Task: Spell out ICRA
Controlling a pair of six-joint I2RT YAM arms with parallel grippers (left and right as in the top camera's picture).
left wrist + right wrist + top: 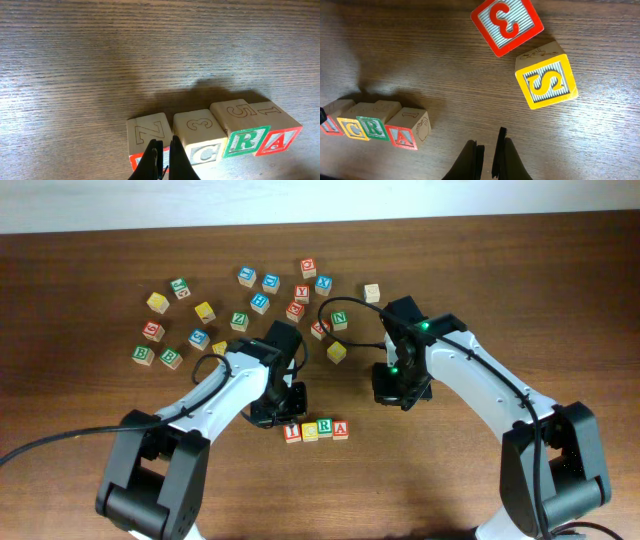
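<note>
Four wooden letter blocks stand in a row on the near middle of the bench (520, 270), reading I, C, R, A from left to right. The I block (147, 134) stands a thin gap from the C block (199, 134). The C block, R block (242, 141) and A block (278, 139) appear to touch side to side.

The left claw (164, 157) hangs just over the seam between I and C. Its two fingers are drawn almost together and hold nothing. The right claw (488, 155) sits well to the right of the row, likewise nearly closed and empty, near a yellow S block (547, 82) and a red block (507, 22). The remaining loose blocks (259, 302) lie scattered across the far side of the bench.

The word looks spelled, so the step in hand seems to be the finish. The next move probably calls for lifting the left claw straight up, clear of the I block, without knocking the row. A light nudge might close the gap.
</note>
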